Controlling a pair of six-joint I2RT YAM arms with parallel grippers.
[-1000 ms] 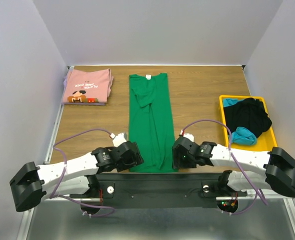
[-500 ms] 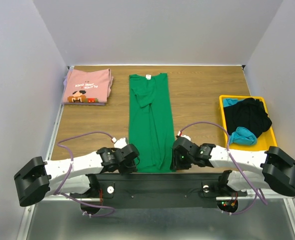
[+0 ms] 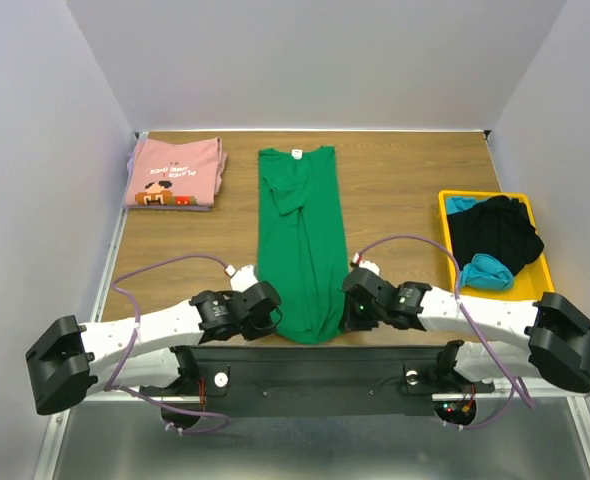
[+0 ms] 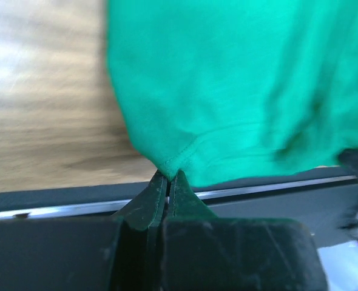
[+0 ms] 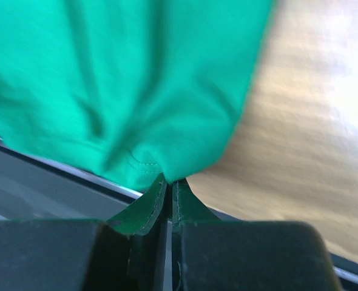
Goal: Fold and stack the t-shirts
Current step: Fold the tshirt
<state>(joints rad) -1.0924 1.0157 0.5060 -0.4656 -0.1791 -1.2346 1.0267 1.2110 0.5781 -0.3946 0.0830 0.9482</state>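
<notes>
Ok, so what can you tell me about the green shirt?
The green t-shirt is soft, plain bright cloth, folded lengthwise into a long strip on the wooden table. Its collar, with a small white label, points to the far side. At the near hem, the left pincer and right pincer are each shut on a corner, bunching the cloth.

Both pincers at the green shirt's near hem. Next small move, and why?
Probably raise both corners a little, together, ready to fold the hem toward the far end. The left pincer and right pincer are each shut on a near hem corner of the green shirt, which lies flat and narrow on the table.
</notes>
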